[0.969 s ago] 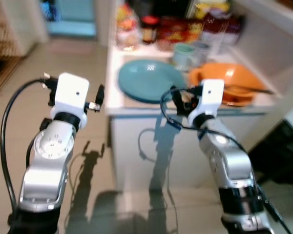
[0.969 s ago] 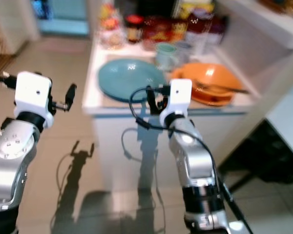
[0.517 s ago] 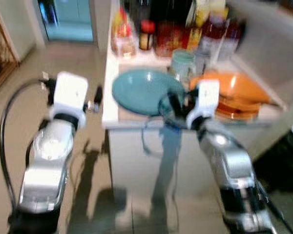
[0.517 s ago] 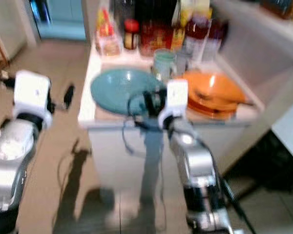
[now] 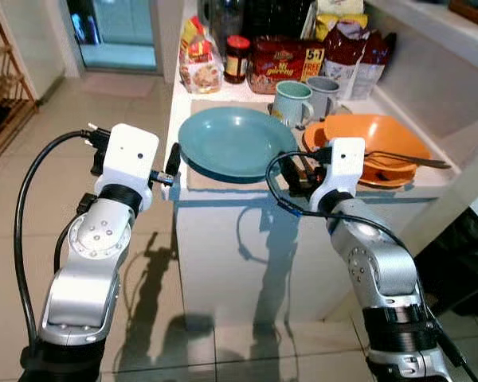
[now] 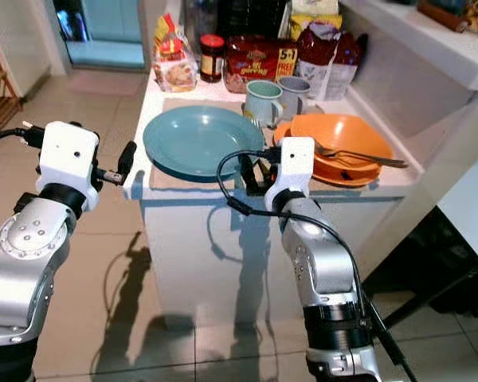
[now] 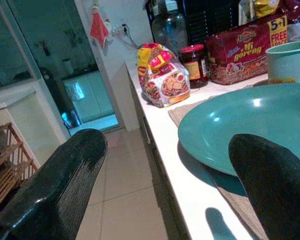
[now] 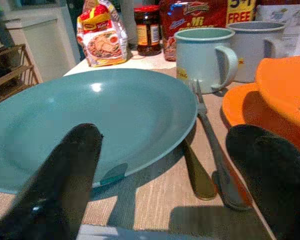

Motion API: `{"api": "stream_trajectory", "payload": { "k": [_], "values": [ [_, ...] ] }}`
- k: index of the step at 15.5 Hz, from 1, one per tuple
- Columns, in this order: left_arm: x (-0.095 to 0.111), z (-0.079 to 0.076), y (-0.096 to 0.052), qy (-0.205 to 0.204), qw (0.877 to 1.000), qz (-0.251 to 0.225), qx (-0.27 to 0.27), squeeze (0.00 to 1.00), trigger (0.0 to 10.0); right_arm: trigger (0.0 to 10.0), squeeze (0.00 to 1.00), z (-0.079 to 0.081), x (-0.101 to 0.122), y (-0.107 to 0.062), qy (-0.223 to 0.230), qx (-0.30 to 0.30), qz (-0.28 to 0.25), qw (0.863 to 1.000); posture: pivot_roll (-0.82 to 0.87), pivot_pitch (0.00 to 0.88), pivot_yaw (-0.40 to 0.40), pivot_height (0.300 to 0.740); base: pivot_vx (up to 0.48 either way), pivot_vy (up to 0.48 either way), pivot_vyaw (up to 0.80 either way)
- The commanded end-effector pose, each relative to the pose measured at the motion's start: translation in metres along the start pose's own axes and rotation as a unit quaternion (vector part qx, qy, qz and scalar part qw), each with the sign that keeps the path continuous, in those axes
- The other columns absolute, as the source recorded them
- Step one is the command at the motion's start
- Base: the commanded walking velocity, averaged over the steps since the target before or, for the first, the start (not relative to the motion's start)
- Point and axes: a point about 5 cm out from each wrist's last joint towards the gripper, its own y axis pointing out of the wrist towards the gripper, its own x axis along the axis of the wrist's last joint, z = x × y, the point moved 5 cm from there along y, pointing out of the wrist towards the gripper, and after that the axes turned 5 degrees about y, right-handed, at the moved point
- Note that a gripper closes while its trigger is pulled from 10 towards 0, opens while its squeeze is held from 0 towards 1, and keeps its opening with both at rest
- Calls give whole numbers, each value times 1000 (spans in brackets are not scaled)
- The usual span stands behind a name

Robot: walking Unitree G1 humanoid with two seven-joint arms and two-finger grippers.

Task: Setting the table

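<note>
A teal plate [image 5: 235, 143] lies on a woven mat [image 8: 155, 200] on the white counter [image 5: 223, 195]. A fork [image 8: 210, 135] and a gold-coloured handle [image 8: 197, 172] lie on the mat between the plate and a stack of orange plates [image 5: 378, 139]. Another fork [image 5: 410, 161] rests on that stack. Behind stand two mugs [image 5: 291, 102]. My left gripper [image 5: 169, 167] is open and empty, level with the counter's left edge beside the plate. My right gripper [image 5: 303, 171] is open and empty at the front edge, facing the plate's rim and the fork.
Noodle packs [image 5: 283, 64], a snack bag [image 5: 195, 64] and a jar [image 5: 236, 57] line the counter's back. A white ledge [image 5: 446, 32] rises on the right. A wooden rack [image 5: 4, 87] stands on the tiled floor at the left, near a glass door [image 5: 115, 32].
The whole picture has sharpened; the counter sits about where it did. Both grippers stay open, now close to the counter's edges.
</note>
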Motion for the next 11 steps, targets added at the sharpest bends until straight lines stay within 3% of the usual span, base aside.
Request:
{"api": "stream_trajectory", "payload": {
  "k": [1, 3, 4, 5, 6, 11],
  "values": [
    [5, -11, 0, 3, 999, -13, -34, 0, 10000, 10000, 1000, -13, -4, 6, 21, -27, 16, 999, 54, 0, -79, 740, 0, 0, 0],
    [10, -34, -8, 1, 992, -34, -125, 0, 10000, 10000, 996, -9, -14, 17, 48, -17, 65, 997, 56, 0, -76, 740, 0, 0, 0],
    [10, -39, -11, -3, 989, -33, -147, 0, 10000, 10000, 878, -5, -18, 20, 54, -8, 83, 995, 56, 0, -76, 740, 0, 0, 0],
    [9, -44, -14, -10, 984, -30, -173, 0, 10000, 10000, 196, -2, -20, 23, 67, 0, 98, 993, 58, 0, -77, 740, 0, 0, 0],
    [8, -47, -17, -11, 981, -28, -190, 0, 10000, 10000, 0, 1, -18, 27, 86, 5, 107, 991, 61, 0, -79, 740, 0, 0, 0],
    [7, -51, -23, -14, 977, -30, -212, 0, 10000, 10000, 0, 5, -12, 45, 178, 18, 152, 972, 67, 0, -83, 740, 0, 0, 0]
  ]
}}
